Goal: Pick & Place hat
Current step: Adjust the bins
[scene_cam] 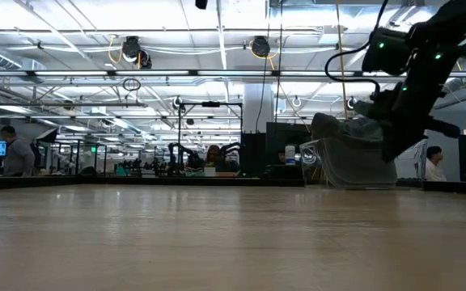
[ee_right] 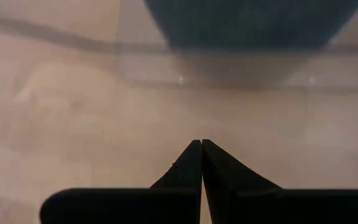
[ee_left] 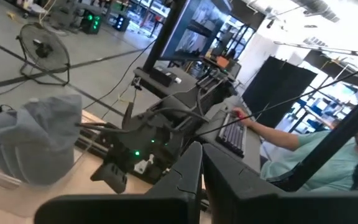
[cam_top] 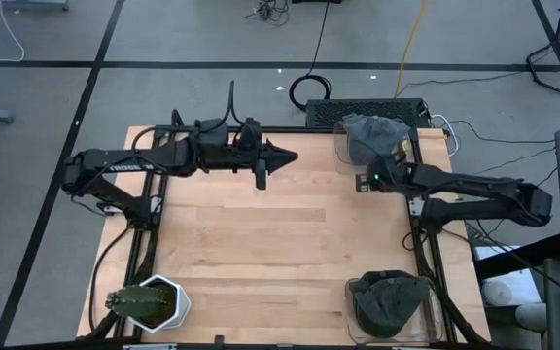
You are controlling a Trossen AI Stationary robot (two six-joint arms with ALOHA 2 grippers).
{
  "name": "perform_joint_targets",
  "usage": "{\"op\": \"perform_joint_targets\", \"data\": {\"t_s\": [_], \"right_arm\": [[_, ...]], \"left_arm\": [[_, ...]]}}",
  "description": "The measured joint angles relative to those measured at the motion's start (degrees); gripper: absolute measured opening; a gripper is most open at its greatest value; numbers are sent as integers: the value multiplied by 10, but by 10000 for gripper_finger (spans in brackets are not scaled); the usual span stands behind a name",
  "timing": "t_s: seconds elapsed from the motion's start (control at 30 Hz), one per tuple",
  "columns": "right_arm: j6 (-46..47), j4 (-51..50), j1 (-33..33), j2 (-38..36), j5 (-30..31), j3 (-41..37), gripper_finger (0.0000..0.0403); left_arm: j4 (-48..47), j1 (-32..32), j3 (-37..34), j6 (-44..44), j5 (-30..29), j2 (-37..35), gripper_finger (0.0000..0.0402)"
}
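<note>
High view: right gripper (cam_top: 367,181) beside grey hat (cam_top: 372,135) in clear bin (cam_top: 342,148)
Fingers together, holding nothing; left gripper (cam_top: 293,156) also closed, mid-table

A robotics lab: rows of workstations (scene_cam: 95,166), floor cables (cam_top: 309,89).
</note>
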Motion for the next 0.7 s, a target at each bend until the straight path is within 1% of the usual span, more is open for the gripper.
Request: {"op": "perform_joint_targets", "data": {"t_s": [0.17, 0.33, 0.57, 0.7], "right_arm": [[-49, 68, -65, 26, -3, 0, 0], [-83, 97, -116, 55, -27, 0, 0], [-114, 171, -162, 87, -38, 0, 0], [-127, 185, -182, 98, -55, 0, 0]], "left_arm": [[1, 20, 0, 0, 22, 0, 21], [1, 28, 0, -5, 48, 0, 21], [-9, 28, 0, 13, 80, 0, 21], [-14, 28, 0, 7, 89, 0, 21]]}}
